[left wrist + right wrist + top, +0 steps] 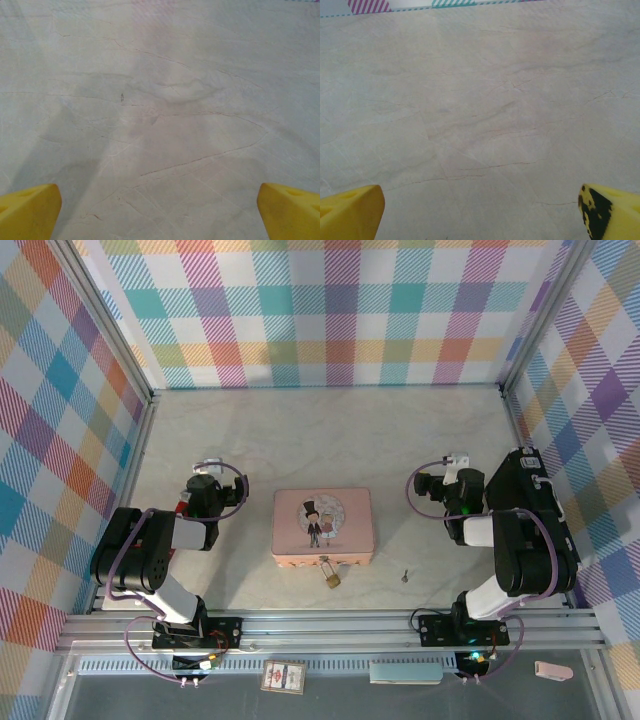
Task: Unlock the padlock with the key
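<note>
- Closest to the arm bases is the padlock (pixel 332 578). It's a tiny brass thing lying on the worktop (pixel 330 440), right up against the middle of the pink tin's near edge. Looks like it hangs from the tin's clasp, but it's too small to say for sure.
- The key (pixel 404 576) is just to the right of it, a little dark sliver on the bare marble. It's apart from both the padlock and the tin, about level with the padlock.
- Next back is the pink tin (pixel 323 527), sitting flat in the middle between the two arms with the cartoon couple on its lid facing up.
- The left gripper (pixel 160 212) is off to the left of the tin, with its yellow fingertips (pixel 30 210) spread wide. Nothing but marble between them.
- Same deal with the right gripper (pixel 480 212), well right of the tin. Its jaws are wide apart with nothing held, and one tip has black scuffing on it.
- At the far end and down both sides you've got the plaid walls (pixel 340 310) in pastel colours.
</note>
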`<action>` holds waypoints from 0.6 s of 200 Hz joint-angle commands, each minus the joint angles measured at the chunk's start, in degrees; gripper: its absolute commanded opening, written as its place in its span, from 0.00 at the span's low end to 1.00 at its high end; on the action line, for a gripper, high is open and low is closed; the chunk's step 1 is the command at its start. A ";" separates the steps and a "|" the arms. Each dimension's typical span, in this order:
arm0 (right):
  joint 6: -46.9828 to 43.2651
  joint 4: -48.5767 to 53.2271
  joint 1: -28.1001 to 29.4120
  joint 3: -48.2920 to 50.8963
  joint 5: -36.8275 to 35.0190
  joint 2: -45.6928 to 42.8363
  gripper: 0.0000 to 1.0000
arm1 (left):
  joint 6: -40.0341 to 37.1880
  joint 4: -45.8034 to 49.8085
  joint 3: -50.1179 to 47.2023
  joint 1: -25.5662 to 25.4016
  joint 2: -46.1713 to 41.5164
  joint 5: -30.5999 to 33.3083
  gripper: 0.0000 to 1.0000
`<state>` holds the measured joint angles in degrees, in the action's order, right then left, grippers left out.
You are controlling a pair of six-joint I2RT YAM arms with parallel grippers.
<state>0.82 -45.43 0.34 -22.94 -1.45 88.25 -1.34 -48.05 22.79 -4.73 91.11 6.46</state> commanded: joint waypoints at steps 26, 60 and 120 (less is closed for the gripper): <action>0.50 -2.09 0.18 -0.53 -0.16 -0.36 0.99 | -0.50 -0.38 1.21 0.60 -0.61 -0.73 1.00; 0.45 -2.16 0.18 -0.46 -0.16 -0.44 0.99 | -0.53 -0.71 1.04 0.60 -0.67 -0.64 1.00; -2.20 13.27 1.53 -4.75 2.01 -10.17 0.99 | -0.24 8.44 0.30 -0.79 -14.47 4.54 1.00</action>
<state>0.34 -39.59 0.99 -24.34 -0.84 84.44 -1.32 -45.47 22.37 -4.82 85.19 8.05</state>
